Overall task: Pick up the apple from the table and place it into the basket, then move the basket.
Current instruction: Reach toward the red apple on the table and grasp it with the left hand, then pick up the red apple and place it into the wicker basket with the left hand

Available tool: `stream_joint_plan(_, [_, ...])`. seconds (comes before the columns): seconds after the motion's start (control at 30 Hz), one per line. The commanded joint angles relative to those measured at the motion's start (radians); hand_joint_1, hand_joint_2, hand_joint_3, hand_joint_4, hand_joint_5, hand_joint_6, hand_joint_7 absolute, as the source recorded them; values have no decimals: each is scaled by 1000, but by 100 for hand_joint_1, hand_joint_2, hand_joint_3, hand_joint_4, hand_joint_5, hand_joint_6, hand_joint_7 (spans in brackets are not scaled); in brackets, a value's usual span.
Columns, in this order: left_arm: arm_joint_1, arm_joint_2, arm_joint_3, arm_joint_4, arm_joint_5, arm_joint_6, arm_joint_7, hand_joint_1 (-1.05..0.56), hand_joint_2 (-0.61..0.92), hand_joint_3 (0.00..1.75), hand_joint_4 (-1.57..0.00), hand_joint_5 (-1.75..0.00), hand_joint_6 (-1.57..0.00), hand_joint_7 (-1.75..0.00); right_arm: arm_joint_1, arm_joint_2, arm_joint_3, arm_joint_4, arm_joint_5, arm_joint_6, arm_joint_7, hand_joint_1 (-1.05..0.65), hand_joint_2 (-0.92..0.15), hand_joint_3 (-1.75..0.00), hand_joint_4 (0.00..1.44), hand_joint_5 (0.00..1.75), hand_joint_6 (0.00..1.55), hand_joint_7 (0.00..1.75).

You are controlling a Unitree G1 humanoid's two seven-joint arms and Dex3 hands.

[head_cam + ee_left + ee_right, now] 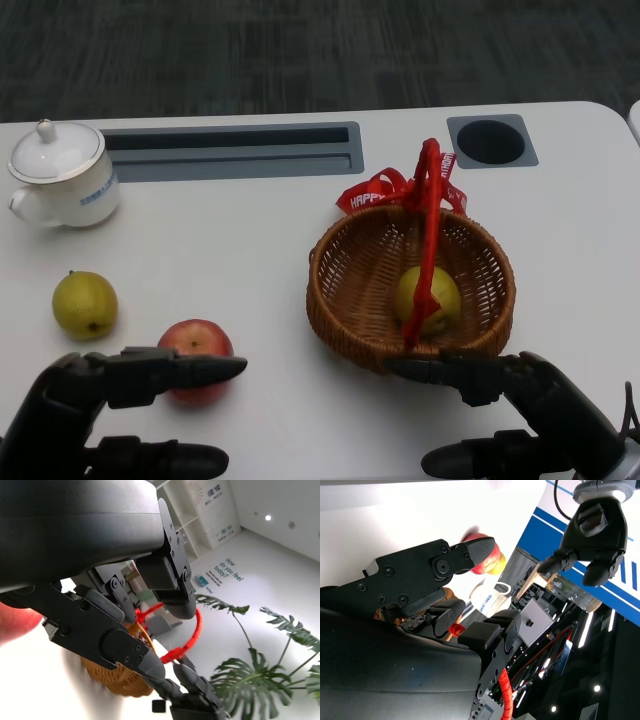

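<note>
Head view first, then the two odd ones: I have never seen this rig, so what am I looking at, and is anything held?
A humanoid robot looks down at a white table. Its black left hand and right hand are both open, holding nothing. The left hand's fingers hover by a red apple; nearby lie a yellow-green pear and a lidded white cup. A wicker basket with a red handle holds another yellow-green fruit. The other two pictures come from wrist cameras behind each hand, hence the tilted angles.
</note>
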Motion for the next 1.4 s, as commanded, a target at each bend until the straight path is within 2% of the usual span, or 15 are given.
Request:
stream_joint_plan(0.03, [-39, 21, 72, 30, 112, -53, 56, -52, 71, 0, -81, 0, -75, 0, -7, -7, 1, -2, 10, 1, 5, -39, -83, 0, 71, 0, 65, 0])
stream_joint_plan(0.17, [-63, 34, 148, 31, 316, -65, 134, -66, 70, 0, -53, 0, -50, 0, -5, -8, 0, -5, 6, 5, 5, -39, -83, 0, 71, 0, 65, 0])
stream_joint_plan(0.27, [-80, 41, 172, 32, 441, -48, 198, -73, 71, 0, -37, 0, -36, 0, -2, -8, -1, -6, 4, 1, 2, -39, -83, 0, 72, 0, 65, 0])
stream_joint_plan(0.47, [-131, 68, 139, 115, 566, 35, 297, -75, 70, 0, -30, 0, -28, 0, 0, -8, 0, -6, 4, -3, 3, -39, -84, 0, 72, 0, 65, 0])
stream_joint_plan(0.7, [-211, 101, 40, 282, 683, 110, 408, -83, 70, 0, -16, 0, -16, 0, 14, -11, 0, -19, 7, 9, 4, -40, -84, 0, 72, 0, 65, 0])
stream_joint_plan(0.97, [-358, 123, -93, 561, 790, 155, 592, -75, 69, 0, -18, -2, -19, -1, 24, -14, 5, -35, 22, 14, 15, -38, -84, 0, 73, 0, 65, 0])
stream_joint_plan(1.2, [-488, 142, -238, 823, 907, 229, 828, -71, 68, 0, -28, -4, -27, -3, 38, -14, 4, -49, 20, 18, 15, -38, -84, 0, 74, 1, 65, 0])
stream_joint_plan(1.4, [-517, 134, -317, 925, 901, 252, 898, -60, 69, 0, -35, -3, -34, -3, 52, -15, 9, -66, 30, 22, 19, -37, -83, 0, 75, 0, 65, 0])
